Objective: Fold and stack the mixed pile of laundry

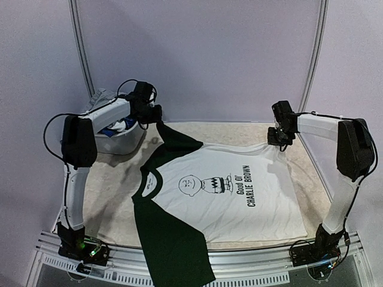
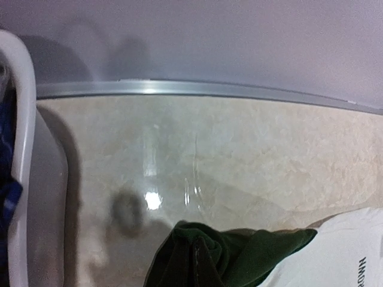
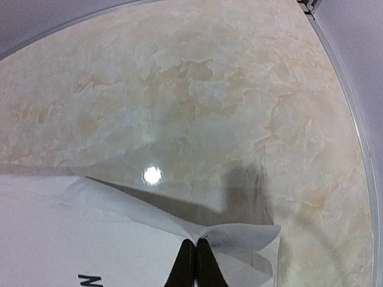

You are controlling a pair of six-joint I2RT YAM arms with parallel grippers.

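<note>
Looking across the beige marbled tabletop [image 1: 239, 133] and lilac walls [image 1: 203, 54], I see the white T-shirt with dark green sleeves [image 1: 239, 203] spread between my grippers. The left gripper [image 1: 157, 113] clamps a green sleeve [image 2: 239, 254] beside the white basket [image 1: 122, 142]; the right gripper [image 1: 280, 142] pinches the hem corner [image 3: 239, 236].

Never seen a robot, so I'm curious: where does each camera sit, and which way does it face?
Top: above, behind, looking down on the table; left arm and right arm show.
Left wrist: on left arm, facing the sleeve, basket; fingers unclear.
Right wrist: on right arm, facing the table; shut fingers pinch T-shirt.
All share the T-shirt.
</note>
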